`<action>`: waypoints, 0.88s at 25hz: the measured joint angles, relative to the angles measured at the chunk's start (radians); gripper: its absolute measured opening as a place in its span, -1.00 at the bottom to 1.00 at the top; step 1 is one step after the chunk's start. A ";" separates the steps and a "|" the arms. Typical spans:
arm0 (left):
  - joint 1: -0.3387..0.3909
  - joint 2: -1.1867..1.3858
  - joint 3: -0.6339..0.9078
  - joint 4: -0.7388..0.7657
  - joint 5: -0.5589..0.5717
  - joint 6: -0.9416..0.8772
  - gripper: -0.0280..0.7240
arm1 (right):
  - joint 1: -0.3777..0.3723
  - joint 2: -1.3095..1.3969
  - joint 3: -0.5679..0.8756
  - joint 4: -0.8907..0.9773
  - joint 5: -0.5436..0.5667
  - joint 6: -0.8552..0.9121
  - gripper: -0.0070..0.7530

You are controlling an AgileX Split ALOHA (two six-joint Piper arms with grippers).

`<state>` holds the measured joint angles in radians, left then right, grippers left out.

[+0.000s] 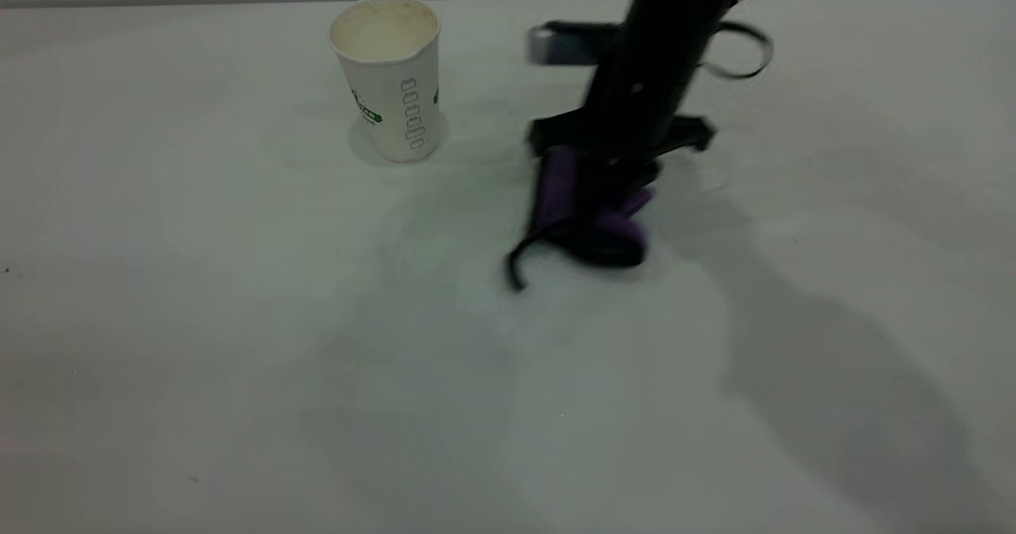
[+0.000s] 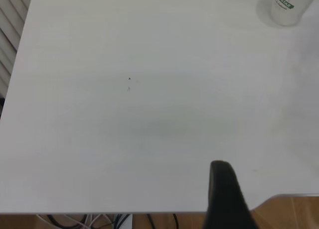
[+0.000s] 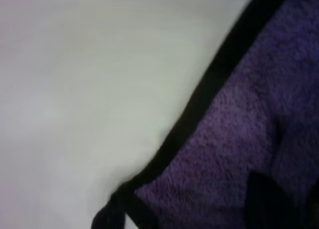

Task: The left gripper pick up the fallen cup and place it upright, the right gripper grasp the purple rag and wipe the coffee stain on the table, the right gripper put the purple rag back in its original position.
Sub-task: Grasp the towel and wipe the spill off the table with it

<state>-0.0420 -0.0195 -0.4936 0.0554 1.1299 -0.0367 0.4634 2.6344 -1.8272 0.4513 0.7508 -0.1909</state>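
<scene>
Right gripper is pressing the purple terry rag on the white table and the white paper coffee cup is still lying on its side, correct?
Not quite. In the exterior view the white paper coffee cup stands upright, mouth up. The rest holds: the right gripper presses the purple terry rag onto the white table.

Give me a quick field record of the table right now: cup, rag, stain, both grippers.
cup: white paper cup upright, far left of centre, mouth up
rag: purple rag bunched under the right gripper, pressed on the table, black loop tail trailing toward the camera
stain: no brown blot visible; may be under the rag
right gripper: down at table centre, holding the rag
left gripper: one black finger visible in the left wrist view, near the table edge, away from the cup
</scene>
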 joint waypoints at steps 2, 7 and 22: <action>0.000 0.000 0.000 0.000 0.000 0.000 0.44 | 0.053 0.003 0.000 0.033 -0.063 -0.048 -0.81; 0.000 0.000 0.000 0.000 0.000 0.000 0.44 | 0.085 0.004 0.001 0.013 -0.207 -0.067 -0.81; 0.000 0.000 0.000 0.000 0.000 0.000 0.44 | -0.374 -0.011 -0.004 -0.289 -0.033 0.134 -0.77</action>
<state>-0.0420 -0.0195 -0.4936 0.0554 1.1299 -0.0367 0.0889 2.6238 -1.8314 0.1618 0.7182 -0.0565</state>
